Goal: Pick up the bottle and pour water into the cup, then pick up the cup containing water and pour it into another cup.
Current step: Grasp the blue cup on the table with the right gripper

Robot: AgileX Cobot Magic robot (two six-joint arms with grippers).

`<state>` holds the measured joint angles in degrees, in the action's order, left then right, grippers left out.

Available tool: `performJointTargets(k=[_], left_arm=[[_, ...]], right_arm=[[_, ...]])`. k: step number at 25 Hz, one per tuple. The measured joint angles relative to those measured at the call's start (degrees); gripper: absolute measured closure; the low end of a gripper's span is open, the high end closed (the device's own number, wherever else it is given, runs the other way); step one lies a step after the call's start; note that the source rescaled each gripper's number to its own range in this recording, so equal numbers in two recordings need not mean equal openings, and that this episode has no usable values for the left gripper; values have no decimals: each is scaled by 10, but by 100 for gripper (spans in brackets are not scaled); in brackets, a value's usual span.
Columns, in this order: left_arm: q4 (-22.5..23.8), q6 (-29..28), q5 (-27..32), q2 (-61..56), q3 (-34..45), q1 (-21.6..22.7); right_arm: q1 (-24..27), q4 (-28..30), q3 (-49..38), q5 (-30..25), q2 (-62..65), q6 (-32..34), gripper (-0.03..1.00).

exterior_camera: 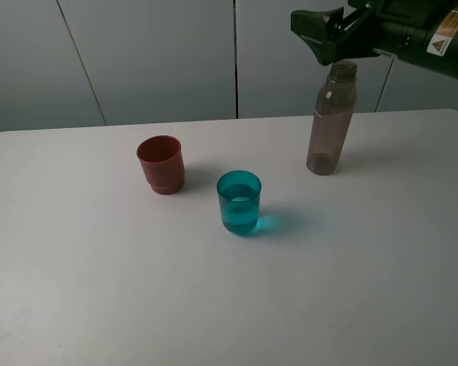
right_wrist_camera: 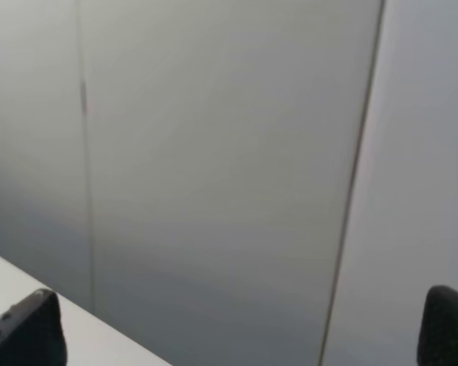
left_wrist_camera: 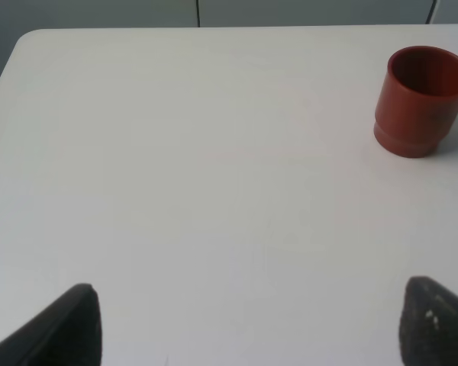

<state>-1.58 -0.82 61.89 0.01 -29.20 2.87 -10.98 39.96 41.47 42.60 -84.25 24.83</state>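
left claw (left_wrist_camera: 248, 329): fingers wide apart, nothing between them. Hangs high over the bare bench (left_wrist_camera: 175, 152) on the near left side, with the red-brown cup (left_wrist_camera: 420, 103) ahead of it and well apart. Looks parked clear of the work.
teal cup (exterior_camera: 239, 202): upright at mid-bench, nearest of the three things. Some water inside, nothing touching it. Judged: the bottle pour is done, so this is the next thing to lift.
red-brown cup: upright, to the left of and a bit behind the teal cup, near but apart. The inside looks empty in the left wrist view. Mouth faces up, ready to take the water.
bottle (exterior_camera: 332, 118): upright, no cap, far right of the bench, well apart from both cups. Stands free, likely set there to stay out of the cup-to-cup pour path.
right claw (exterior_camera: 322, 36): up by the bottle mouth, not gripping it. In the right wrist view the fingers sit at the frame edges with nothing between them, so it is open.
wall panels (exterior_camera: 160, 53): grey, behind the bench.
risk: a light cup holding water could slop if it is grabbed off-centre.
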Motion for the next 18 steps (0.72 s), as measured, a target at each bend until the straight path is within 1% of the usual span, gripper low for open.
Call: performJointTargets(k=[1, 3, 6, 10, 12, 18], left_arm=[[0, 0, 0, 0, 0, 0], [0, 0, 0, 0, 0, 0], [0, 0, 0, 0, 0, 0], [0, 0, 0, 0, 0, 0], [0, 0, 0, 0, 0, 0], [0, 0, 0, 0, 0, 0]], right_arm=[[0, 25, -11, 3, 12, 25, -3], [0, 49, -39, 22, 21, 58, -3], [0, 60, -100, 44, 17, 68, -3], [0, 60, -172, 62, -9, 11, -3], [0, 60, -188, 67, -28, -13, -3], [0, 77, -194, 86, -122, -26, -3]])
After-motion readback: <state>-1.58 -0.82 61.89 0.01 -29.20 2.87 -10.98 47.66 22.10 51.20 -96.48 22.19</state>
